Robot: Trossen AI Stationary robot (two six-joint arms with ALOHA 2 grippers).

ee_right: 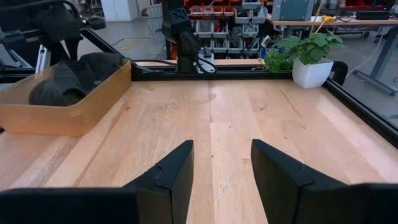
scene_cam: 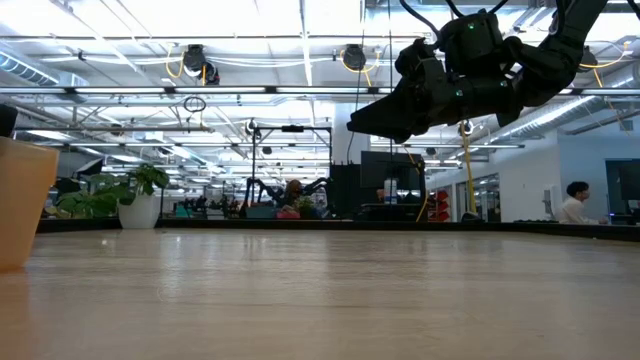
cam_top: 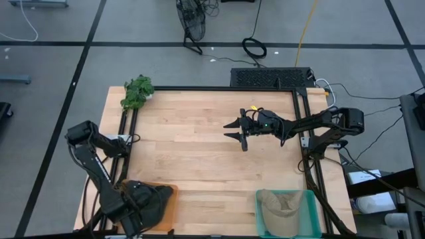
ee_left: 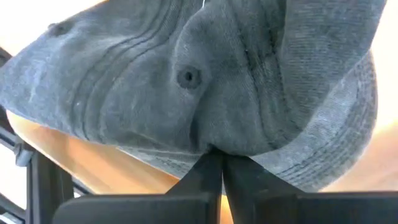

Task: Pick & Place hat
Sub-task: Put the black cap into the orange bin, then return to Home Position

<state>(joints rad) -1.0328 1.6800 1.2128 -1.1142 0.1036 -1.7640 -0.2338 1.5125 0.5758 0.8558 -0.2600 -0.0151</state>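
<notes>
A dark grey hat (cam_top: 154,199) lies in a tan tray (cam_top: 170,207) at the table's near left corner; the right wrist view shows the hat (ee_right: 68,79) heaped inside the tray (ee_right: 81,112). My left gripper (cam_top: 136,207) is down on it, shut on its cloth (ee_left: 222,155). A second, beige hat (cam_top: 282,202) lies in a teal bin (cam_top: 311,216) at the near right. My right gripper (cam_top: 234,131) hangs open over the table's middle, well above the wood (scene_cam: 400,110), touching nothing (ee_right: 222,149). My left gripper pinches a fold of the dark hat's crown cloth (ee_left: 217,138) between its two fingers, near the hat's edge and below an eyelet (ee_left: 188,77). The cloth bunches into creases at the fingertips. The hat's body spreads beyond the fingers over the tray's floor (ee_left: 93,165).
A potted green plant (cam_top: 137,91) stands at the table's far left corner. A black frame rail (cam_top: 300,126) runs round the table. The wood between the tray, the bin and the plant is bare (cam_top: 192,146). People and benches show in the room behind.
</notes>
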